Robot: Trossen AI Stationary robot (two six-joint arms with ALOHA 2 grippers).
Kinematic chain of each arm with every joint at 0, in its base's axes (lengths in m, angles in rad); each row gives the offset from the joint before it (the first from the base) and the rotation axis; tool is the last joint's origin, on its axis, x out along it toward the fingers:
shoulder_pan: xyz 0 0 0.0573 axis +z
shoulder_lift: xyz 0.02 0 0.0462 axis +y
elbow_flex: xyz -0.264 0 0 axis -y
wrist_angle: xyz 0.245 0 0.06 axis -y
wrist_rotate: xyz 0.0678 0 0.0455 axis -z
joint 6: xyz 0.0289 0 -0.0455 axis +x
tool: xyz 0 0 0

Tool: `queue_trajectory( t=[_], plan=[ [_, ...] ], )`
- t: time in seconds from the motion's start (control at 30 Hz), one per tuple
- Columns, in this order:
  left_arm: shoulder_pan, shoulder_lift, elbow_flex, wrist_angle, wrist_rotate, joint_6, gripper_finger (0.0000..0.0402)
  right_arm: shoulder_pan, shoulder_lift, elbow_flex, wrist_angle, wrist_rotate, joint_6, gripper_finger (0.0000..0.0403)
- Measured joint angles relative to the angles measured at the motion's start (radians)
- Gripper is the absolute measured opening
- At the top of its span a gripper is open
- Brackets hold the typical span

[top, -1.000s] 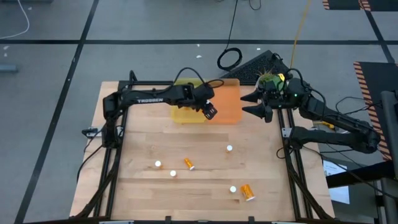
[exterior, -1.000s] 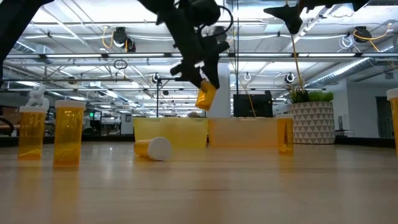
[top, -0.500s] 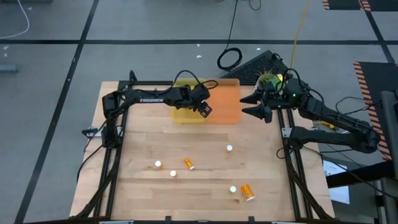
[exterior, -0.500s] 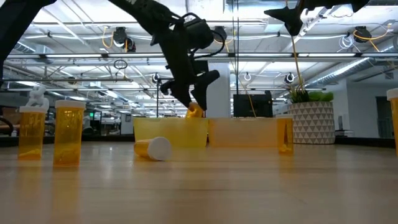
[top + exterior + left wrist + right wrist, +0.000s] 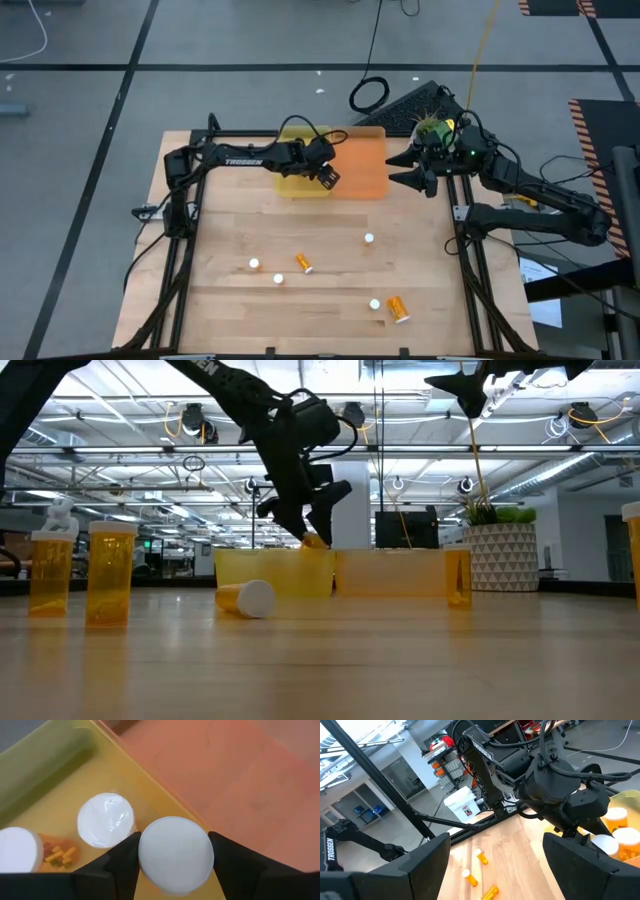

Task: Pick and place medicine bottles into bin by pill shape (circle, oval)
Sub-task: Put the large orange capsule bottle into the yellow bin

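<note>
My left gripper hangs over the right side of the yellow bin, shut on a medicine bottle whose white cap shows between the fingers. In the low view the bottle's orange body dips behind the bin's wall. Two more capped bottles stand in the yellow bin. The orange bin lies right beside it. Several bottles lie or stand on the near half of the table. My right gripper waits open, raised at the table's far right. My left gripper pinches the medicine bottle between its two fingers, one on either side just under the white cap. The fingers come from above, pointing down. The bottle stands upright with its lower part inside the yellow bin; I cannot tell whether it touches the floor.
A white pot with a green plant stands at the far right corner by my right arm. Loose bottles: two standing and one lying at the near left, others at the near right. Bare wood lies between them and the bins.
My left gripper has gone a little toward the table's left and far edge, from the seam between the bins to over the yellow bin, and gone down. The bottle, tilted and clear above the bins before, now stands upright and dips into the yellow bin.
</note>
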Motion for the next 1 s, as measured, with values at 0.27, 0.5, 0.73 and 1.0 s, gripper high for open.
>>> queue_trajectory(
  t=[0.27,0.5,0.73,1.0],
  plan=[
    [0.011,0.000,0.000,-0.056,0.008,-0.024,0.0262,0.000,0.000,0.000,0.001,0.001,0.002,0.0313],
    [0.013,-0.005,0.003,-0.058,0.037,-0.028,0.0275,0.000,0.000,0.000,0.005,0.001,0.002,0.0313],
    [-0.023,-0.113,0.058,-0.119,0.054,-0.071,0.0265,0.000,-0.001,0.000,0.002,-0.002,0.002,0.0313],
    [-0.199,-0.294,0.079,-0.138,0.170,-0.196,0.0240,0.001,-0.026,0.000,-0.128,-0.056,0.092,0.0313]
  ],
)
